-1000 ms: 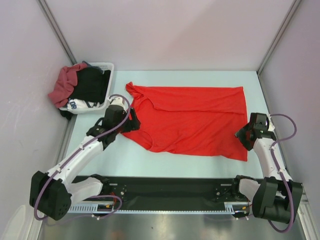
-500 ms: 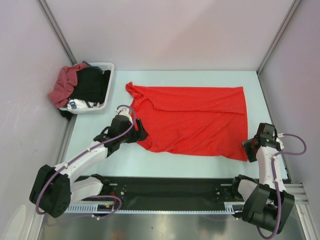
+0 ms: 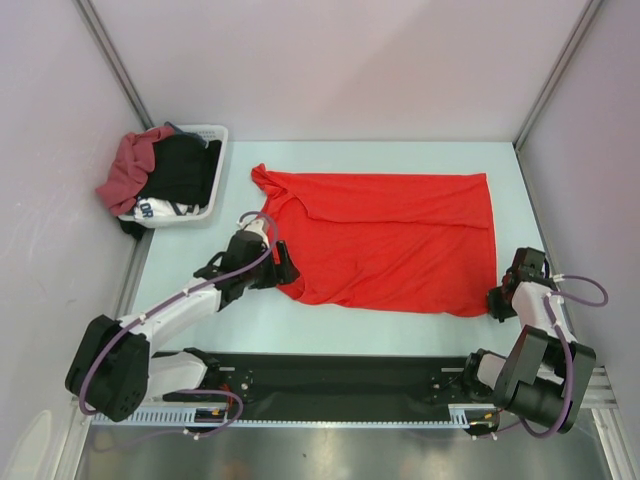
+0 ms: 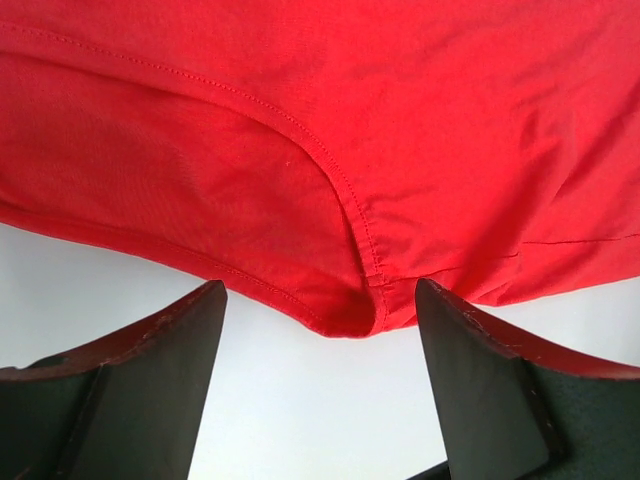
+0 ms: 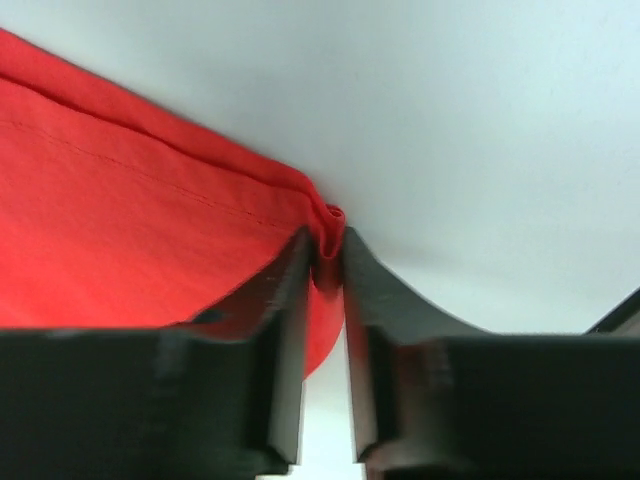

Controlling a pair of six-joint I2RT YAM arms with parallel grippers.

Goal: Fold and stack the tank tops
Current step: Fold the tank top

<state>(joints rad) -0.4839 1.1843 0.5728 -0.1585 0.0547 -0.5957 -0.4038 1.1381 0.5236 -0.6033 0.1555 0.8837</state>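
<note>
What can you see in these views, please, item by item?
bright red tank top: one, red, spread flat mid-table
maroon tank top: one, dusty maroon, draped over basket's left side
black garment: at least one, black, in basket
white cloth: one, white with dark lettering, basket's near edge
basket: one, white, far-left table corner
table: one, pale, beneath everything
left hand: one, black, open at red top's near-left edge
right hand: one, black, shut on red top's near-right corner
</note>
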